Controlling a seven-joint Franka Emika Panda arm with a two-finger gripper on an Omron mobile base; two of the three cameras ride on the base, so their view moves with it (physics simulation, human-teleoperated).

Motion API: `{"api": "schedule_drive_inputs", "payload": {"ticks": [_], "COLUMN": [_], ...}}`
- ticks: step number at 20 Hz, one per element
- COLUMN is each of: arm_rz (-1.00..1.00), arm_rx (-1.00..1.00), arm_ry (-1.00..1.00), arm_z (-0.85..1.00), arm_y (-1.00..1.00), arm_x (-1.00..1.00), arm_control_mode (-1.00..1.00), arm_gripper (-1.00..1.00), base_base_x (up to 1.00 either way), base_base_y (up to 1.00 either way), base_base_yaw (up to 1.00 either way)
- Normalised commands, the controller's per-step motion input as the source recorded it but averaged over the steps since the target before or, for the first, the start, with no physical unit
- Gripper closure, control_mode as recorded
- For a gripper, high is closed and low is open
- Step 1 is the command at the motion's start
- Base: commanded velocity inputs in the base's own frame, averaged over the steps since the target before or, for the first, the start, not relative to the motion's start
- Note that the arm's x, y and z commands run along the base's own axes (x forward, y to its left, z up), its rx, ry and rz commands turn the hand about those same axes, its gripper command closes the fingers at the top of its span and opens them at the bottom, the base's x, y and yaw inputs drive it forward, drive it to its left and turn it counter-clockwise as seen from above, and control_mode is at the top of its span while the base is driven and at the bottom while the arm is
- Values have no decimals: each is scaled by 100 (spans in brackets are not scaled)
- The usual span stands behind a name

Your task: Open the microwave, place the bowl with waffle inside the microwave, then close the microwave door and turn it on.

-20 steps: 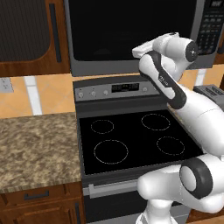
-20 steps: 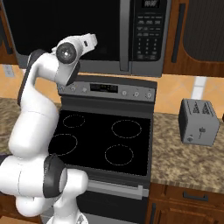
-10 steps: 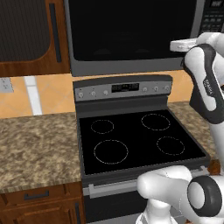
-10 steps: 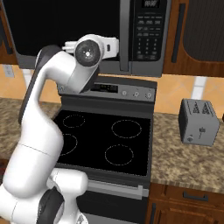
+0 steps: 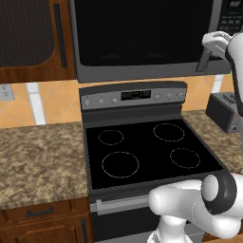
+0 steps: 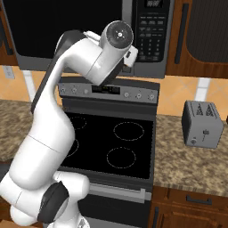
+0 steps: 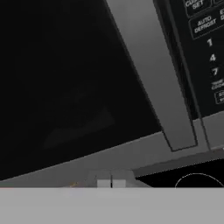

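The microwave (image 5: 142, 33) hangs above the stove with its microwave door (image 7: 65, 87) closed, the window dark. A vertical grey handle bar (image 5: 204, 60) runs along the door's right side, next to the keypad (image 6: 151, 33). My gripper (image 5: 210, 45) is raised to the microwave's lower right, just in front of the handle's lower end. In the hand view the gripper (image 7: 110, 183) is shut with nothing between its tips, and the handle bar (image 7: 151, 74) and keypad (image 7: 208, 48) stand close ahead. The bowl and the waffle are out of view.
A black cooktop (image 5: 147, 152) with a knob panel lies below the microwave. A grey toaster (image 6: 202, 124) stands on the granite counter (image 6: 187, 160) to the right. More counter (image 5: 38, 156) runs to the left. Brown wooden cabinets (image 5: 33, 38) flank the microwave.
The arm has swung to the right and the hand has moved toward the microwave's handle side. The gripper has stayed shut. The microwave door has not moved.
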Motion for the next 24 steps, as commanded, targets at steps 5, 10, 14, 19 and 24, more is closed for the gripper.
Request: {"api": "schedule_drive_inputs", "payload": {"ticks": [5,10,14,19,24], "arm_rz": [-17,-4,-9,-13,-16], "arm_rx": [61,20,10,10,15], "arm_ry": [10,2,3,0,0], "arm_z": [-1,-3,-17,-34,-30], "arm_y": [-83,-41,0,0,0], "arm_x": [10,2,15,15,9], "arm_control_mode": [-100,-100,-100,-100,-100], "arm_gripper": [100,100,100,100,100], "base_base_x": [0,0,0,0,0], "base_base_y": [0,0,0,0,0], "base_base_yaw": [0,0,0,0,0]}}
